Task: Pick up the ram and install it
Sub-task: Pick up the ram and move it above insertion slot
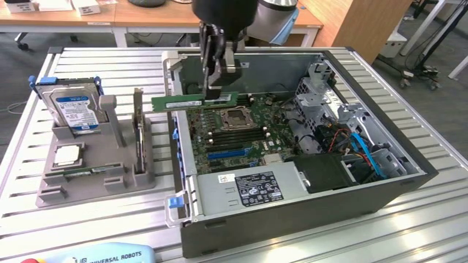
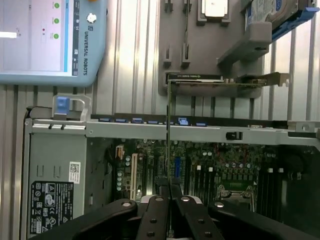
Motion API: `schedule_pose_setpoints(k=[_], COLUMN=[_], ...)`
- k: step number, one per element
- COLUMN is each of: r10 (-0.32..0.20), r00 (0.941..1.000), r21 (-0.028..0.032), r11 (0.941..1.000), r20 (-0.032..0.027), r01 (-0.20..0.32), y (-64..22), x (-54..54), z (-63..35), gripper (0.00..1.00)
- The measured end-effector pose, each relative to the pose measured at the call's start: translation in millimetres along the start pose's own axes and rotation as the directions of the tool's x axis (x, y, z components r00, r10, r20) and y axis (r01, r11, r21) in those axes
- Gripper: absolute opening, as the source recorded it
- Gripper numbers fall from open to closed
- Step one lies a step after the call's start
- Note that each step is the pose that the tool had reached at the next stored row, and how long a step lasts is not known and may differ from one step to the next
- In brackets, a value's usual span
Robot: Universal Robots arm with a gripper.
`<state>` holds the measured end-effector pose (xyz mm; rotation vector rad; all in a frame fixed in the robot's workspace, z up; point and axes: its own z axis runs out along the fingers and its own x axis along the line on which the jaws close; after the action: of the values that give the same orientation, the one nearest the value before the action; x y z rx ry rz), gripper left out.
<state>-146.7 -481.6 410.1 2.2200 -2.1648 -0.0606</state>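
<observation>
While it hangs over the open computer case [image 1: 292, 224], tool [image 1: 218, 92] clamped narrow on the ram [image 1: 179, 103], stick level.

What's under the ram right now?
The ram, shut in the gripper, hangs over the motherboard and the case rim; both show beneath it. The board spot directly under the gripper is covered.

I work over a ribbed metal table [image 1: 102, 216]. Wooden desks [image 1: 153, 19] run at 11 to 12 o'clock; a wooden cabinet [image 1: 358, 24] at 1 o'clock. Grey floor [image 1: 18, 76] at 9 o'clock. Even, soft light.
</observation>
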Motion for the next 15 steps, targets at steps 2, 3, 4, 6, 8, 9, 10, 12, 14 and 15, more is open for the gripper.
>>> schedule_pose_setpoints(k=[2,3,4,6,8,9,10,12,14,15], r10=[0.0,0.0,0.0,0.0,0.0,0.0,0.0,0.0,0.0,0.0], r00=[1.0,1.0,1.0,1.0,1.0,1.0,1.0,1.0,1.0,1.0], r21=[-0.0004,-0.0005,-0.0005,-0.0007,-0.0008,-0.0009,-0.001,-0.0013,-0.0015,-0.0016], r11=[1.0,1.0,1.0,1.0,1.0,1.0,1.0,1.0,1.0,1.0], r20=[0.0001,0.0,0.0,0.0,0.0,0.0,0.0,0.0001,0.0,0.0], r01=[0.0,0.0,0.0,0.0,0.0,0.0,0.0,0.0,0.0,0.0], y=[-7.1,-10.4,-13.6,-20.4,-28.2,-32.0,-35.8,-43.4,-50.9,-54.7], x=[0.2,0.2,0.3,0.5,0.7,0.8,0.9,1.1,1.3,1.4], z=[-0.4,-0.6,-0.7,-1.2,-1.6,-1.8,-2.0,-2.4,-2.8,-3.0], gripper=[0.12,0.12,0.12,0.12,0.12,0.12,0.12,0.12,0.12,0.12])
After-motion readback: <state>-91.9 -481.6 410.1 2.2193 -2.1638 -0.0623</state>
